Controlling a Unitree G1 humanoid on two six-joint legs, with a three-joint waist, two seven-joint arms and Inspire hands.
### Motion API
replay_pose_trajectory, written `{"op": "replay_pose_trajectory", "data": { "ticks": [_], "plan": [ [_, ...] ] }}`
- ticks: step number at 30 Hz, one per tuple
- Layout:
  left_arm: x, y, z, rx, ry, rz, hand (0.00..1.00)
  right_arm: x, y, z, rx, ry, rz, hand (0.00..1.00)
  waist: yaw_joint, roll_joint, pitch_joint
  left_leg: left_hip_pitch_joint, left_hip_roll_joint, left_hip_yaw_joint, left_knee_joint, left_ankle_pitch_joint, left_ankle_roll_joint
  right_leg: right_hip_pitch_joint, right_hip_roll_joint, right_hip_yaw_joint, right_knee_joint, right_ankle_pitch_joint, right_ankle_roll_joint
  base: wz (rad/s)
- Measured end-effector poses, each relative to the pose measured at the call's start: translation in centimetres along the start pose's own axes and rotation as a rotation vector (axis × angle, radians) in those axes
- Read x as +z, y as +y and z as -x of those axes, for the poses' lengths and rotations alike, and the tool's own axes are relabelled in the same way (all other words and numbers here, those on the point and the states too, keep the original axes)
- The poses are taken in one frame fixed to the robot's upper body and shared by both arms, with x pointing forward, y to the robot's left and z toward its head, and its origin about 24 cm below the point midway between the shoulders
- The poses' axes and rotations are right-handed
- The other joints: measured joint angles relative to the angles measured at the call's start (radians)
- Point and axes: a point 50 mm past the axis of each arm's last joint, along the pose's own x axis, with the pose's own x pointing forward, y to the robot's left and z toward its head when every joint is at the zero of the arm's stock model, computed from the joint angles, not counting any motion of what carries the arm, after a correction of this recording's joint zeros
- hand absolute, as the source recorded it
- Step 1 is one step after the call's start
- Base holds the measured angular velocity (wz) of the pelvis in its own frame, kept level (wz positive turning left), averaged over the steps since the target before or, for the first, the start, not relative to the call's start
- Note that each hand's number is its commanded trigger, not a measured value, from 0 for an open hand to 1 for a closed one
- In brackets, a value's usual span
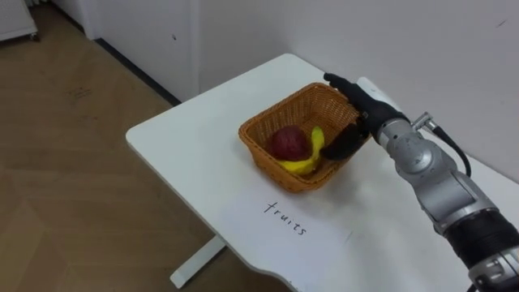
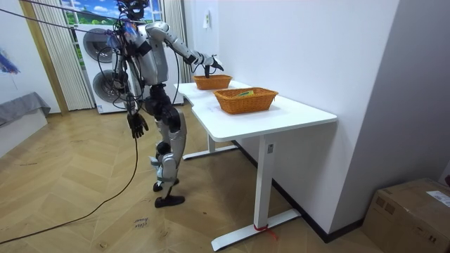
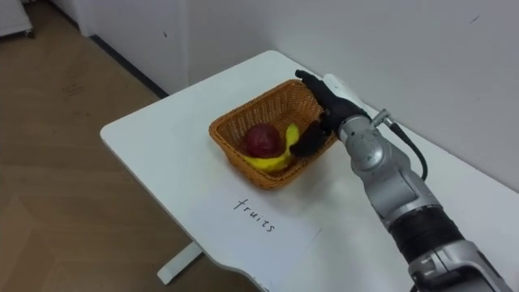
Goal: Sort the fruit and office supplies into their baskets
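Right hand [image 1: 361,109], fingers loosely spread, over right rim of the basket [image 1: 272,169]; open table [image 1: 178,138] leftward

Soft, even light is filling the room, with daylight coming through the window [image 2: 95,13] behind the robot. The white table [image 1: 186,146] and wall [image 1: 422,49] are glowing bright and even. The basket [image 1: 276,172] is casting only a faint shadow on the tabletop, and the floor [image 1: 65,178] is looking dimmer
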Motion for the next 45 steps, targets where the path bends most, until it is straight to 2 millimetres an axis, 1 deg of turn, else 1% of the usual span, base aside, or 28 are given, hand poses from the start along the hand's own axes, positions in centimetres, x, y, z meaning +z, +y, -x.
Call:
{"op": "replay_pose_trajectory", "data": {
  "ticks": [16,23,25,27,29,31,32,34,35,38,39,40,41,42,43,44,45],
  "plan": [
    [0.1,0.0,0.0,0.001,-0.001,-0.006,0.0,0.0,0.0,0.0,0.0,-0.002,0.0,0.0,0.0,0.0,0.0,-0.004,-0.001,-0.001,-0.001,0.0,0.0,-0.005,0.001,0.0,0.0,0.0,0.0,0.0],
    [0.0,0.0,0.0,0.02,0.0,-0.007,0.0,0.2,-0.2,0.0,-0.02,-0.013,-0.026,0.0,-0.016,-0.002,-0.0002,-0.005,-0.001,-0.001,-0.002,0.0,0.0,-0.007,-0.001,0.002,-0.001,0.0,0.0,0.0],
    [0.2,0.2,0.0,0.028,-0.01,-0.002,0.0,0.5,-0.5,0.1,-0.037,-0.026,-0.039,0.0,-0.032,-0.004,-0.0011,-0.012,-0.001,-0.002,-0.001,0.0,0.0,-0.011,-0.001,0.0,-0.002,0.0,0.0,0.02],
    [0.3,0.2,0.0,0.041,-0.021,-0.002,0.0,1.6,-1.5,0.2,-0.087,-0.079,-0.06,0.0,-0.046,-0.007,-0.0033,-0.022,0.0,0.006,0.001,0.0,0.0,-0.025,-0.001,0.007,-0.002,0.0,0.0,-0.05],
    [0.3,0.2,0.0,0.041,-0.023,-0.001,0.0,2.3,-2.6,0.5,-0.142,-0.118,-0.091,0.0,-0.063,-0.004,-0.0015,-0.024,-0.001,0.007,0.001,0.0,0.0,-0.025,-0.001,0.008,-0.002,0.0,0.0,0.0],
    [0.4,0.2,0.0,0.038,-0.029,-0.001,0.0,2.8,-3.8,0.8,-0.206,-0.146,-0.149,0.0,-0.074,-0.005,-0.0021,-0.015,0.003,0.016,0.0,-0.001,0.002,-0.025,-0.001,0.029,-0.003,0.0,0.001,-0.09],
    [0.4,0.2,0.0,0.037,-0.03,-0.001,0.0,2.8,-4.0,0.8,-0.216,-0.153,-0.17,0.0,-0.081,-0.006,-0.0024,-0.013,0.005,0.019,0.0,-0.001,0.002,-0.026,-0.001,0.029,-0.002,0.0,0.001,-0.1],
    [0.5,0.0,0.0,0.032,-0.034,0.002,0.0,3.3,-4.5,1.0,-0.233,-0.181,-0.227,0.0,-0.093,-0.001,0.0005,-0.006,0.009,0.031,-0.001,-0.002,0.004,-0.024,0.001,0.037,0.0,0.002,0.003,-0.14],
    [0.4,-0.2,0.0,0.028,-0.034,0.004,0.0,3.6,-4.8,1.2,-0.242,-0.204,-0.262,0.0,-0.11,0.003,0.0027,-0.005,0.012,0.039,-0.002,-0.003,0.005,-0.021,0.001,0.045,0.001,0.003,0.003,-0.14],
    [0.7,-0.5,0.0,0.011,-0.044,0.01,0.0,3.4,-5.8,1.4,-0.274,-0.228,-0.362,0.0,-0.152,0.009,0.0026,-0.002,0.014,0.046,-0.002,-0.004,0.006,-0.021,0.001,0.057,0.002,0.004,0.003,-0.07],
    [1.2,-0.7,-0.1,-0.002,-0.063,0.014,0.0,3.3,-6.4,1.6,-0.294,-0.236,-0.406,0.0,-0.173,0.011,0.0015,-0.001,0.014,0.047,-0.001,-0.005,0.008,-0.022,0.001,0.059,0.002,0.005,0.004,-0.07],
    [1.4,-0.8,-0.1,-0.009,-0.069,0.02,0.0,3.4,-6.7,1.7,-0.306,-0.246,-0.423,0.0,-0.181,0.013,0.0,0.0,0.014,0.048,-0.001,-0.005,0.008,-0.022,0.001,0.061,0.002,0.005,0.004,-0.1],
    [1.5,-0.9,-0.1,-0.019,-0.078,0.028,0.0,3.7,-7.4,2.0,-0.329,-0.272,-0.459,0.0,-0.194,0.018,-0.0018,0.001,0.016,0.055,-0.002,-0.006,0.008,-0.022,0.002,0.069,0.002,0.008,0.004,-0.21],
    [1.6,-1.0,-0.1,-0.029,-0.084,0.044,0.0,3.8,-7.8,2.3,-0.348,-0.291,-0.485,0.0,-0.202,0.025,-0.0056,0.008,0.019,0.065,-0.004,-0.006,0.009,-0.022,0.002,0.081,0.002,0.009,0.004,-0.25],
    [1.6,-1.0,-0.1,-0.032,-0.087,0.052,0.0,3.8,-8.0,2.5,-0.357,-0.3,-0.502,0.0,-0.21,0.028,-0.0066,0.012,0.019,0.068,-0.006,-0.007,0.01,-0.019,0.002,0.083,0.002,0.01,0.004,-0.17],
    [1.7,-1.0,-0.1,-0.036,-0.094,0.059,0.0,3.8,-8.2,2.8,-0.371,-0.318,-0.543,0.0,-0.228,0.034,-0.0058,0.02,0.019,0.071,-0.006,-0.008,0.012,-0.01,0.002,0.085,0.002,0.01,0.005,-0.08],
    [1.9,-1.1,-0.1,-0.043,-0.104,0.064,0.0,3.6,-8.5,3.2,-0.381,-0.327,-0.571,0.0,-0.244,0.038,-0.0089,0.023,0.019,0.075,-0.006,-0.01,0.013,-0.008,0.002,0.088,0.002,0.011,0.006,-0.06]
  ]
}}
